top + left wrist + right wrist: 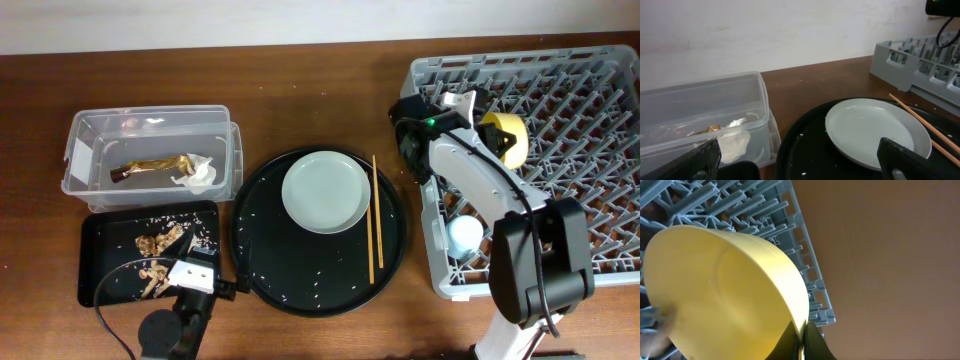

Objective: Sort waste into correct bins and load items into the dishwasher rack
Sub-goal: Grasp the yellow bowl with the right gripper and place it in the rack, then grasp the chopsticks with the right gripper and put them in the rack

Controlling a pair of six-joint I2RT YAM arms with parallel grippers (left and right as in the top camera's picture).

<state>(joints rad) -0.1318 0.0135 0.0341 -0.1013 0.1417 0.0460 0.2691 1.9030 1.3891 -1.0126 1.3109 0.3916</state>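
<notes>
Our right wrist view shows the right end effector [801,341] pinching the rim of the yellow bowl [725,290]; both there and overhead we see it over the dishwasher rack [590,200]. The left end effector [800,161] gapes wide, empty.

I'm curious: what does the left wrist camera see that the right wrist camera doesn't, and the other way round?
Only the left wrist view shows the clear plastic rectangular tub with a crumpled white tissue and a brown-gold shiny wrapper inside, plus the pale grey-green round plate and thin wooden chopsticks on the large round black tray. Only the right wrist view shows the small yellow bowl, its rim pinched by the right gripper. Both show the grey plastic dishwasher rack and the brown wooden table.
</notes>
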